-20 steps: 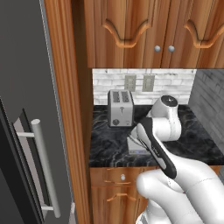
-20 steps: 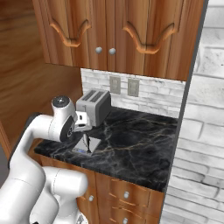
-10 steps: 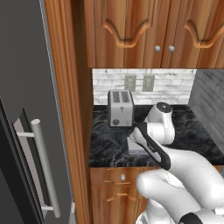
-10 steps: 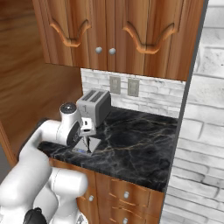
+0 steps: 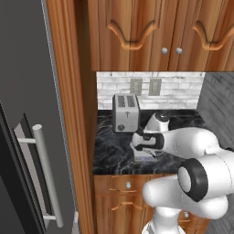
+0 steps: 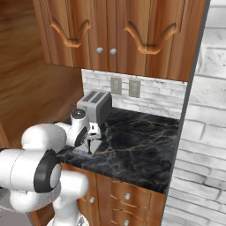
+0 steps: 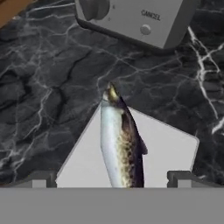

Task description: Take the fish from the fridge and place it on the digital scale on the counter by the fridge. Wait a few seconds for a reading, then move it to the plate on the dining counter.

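Note:
The fish [image 7: 119, 144], silvery with a dark speckled back, lies across the light-grey digital scale [image 7: 170, 148] on the black marble counter. My gripper [image 7: 111, 178] is open right over the fish, one fingertip [image 7: 43, 177] on each side of it and clear of it. From the base cameras the gripper [image 5: 145, 147] [image 6: 93, 137] hangs low over the scale [image 5: 147, 159] [image 6: 83, 152], and the hand partly hides the fish. The fridge [image 5: 23, 137] stands shut at the left, its dark door and steel handle [image 5: 46, 183] close to the camera.
A steel toaster [image 5: 125, 112] [image 6: 95, 106] [image 7: 135, 17] stands just behind the scale against the brick backsplash. A wooden side panel [image 5: 68, 114] separates the counter from the fridge. Wooden cabinets hang above. The counter [image 6: 137, 141] continues right to a stone wall.
The arm has folded lower, with its elbow farther from the toaster. The hand stays over the scale and the jaws remain open.

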